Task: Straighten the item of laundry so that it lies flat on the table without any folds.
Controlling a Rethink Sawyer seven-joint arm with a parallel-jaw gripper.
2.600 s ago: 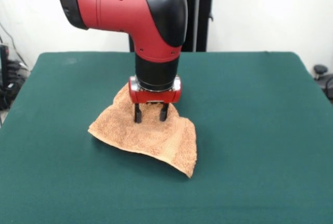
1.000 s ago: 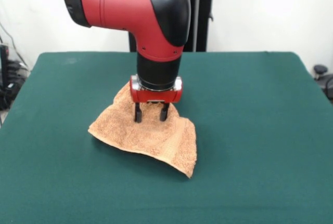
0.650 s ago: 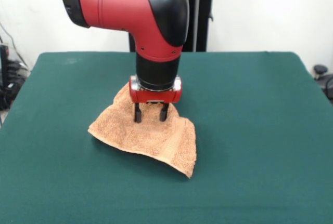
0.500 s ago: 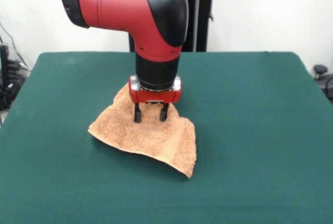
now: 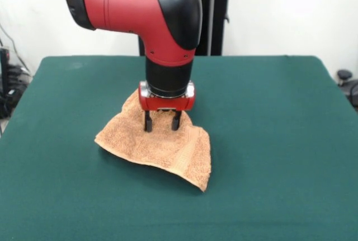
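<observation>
Hand (image 5: pixel 161 124) unmoved, fingers apart on rumpled towel (image 5: pixel 162 147).

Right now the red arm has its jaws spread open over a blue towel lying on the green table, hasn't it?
Not quite: the towel is light orange-tan, not blue, as the front view shows. The rest holds: the red arm's gripper stands over it with its jaws spread open, and the towel lies on the green table.

black stand (image 5: pixel 215 14) | white wall (image 5: pixel 291 12) | cables (image 5: pixel 10 84) | black caster (image 5: pixel 344 75)
</observation>
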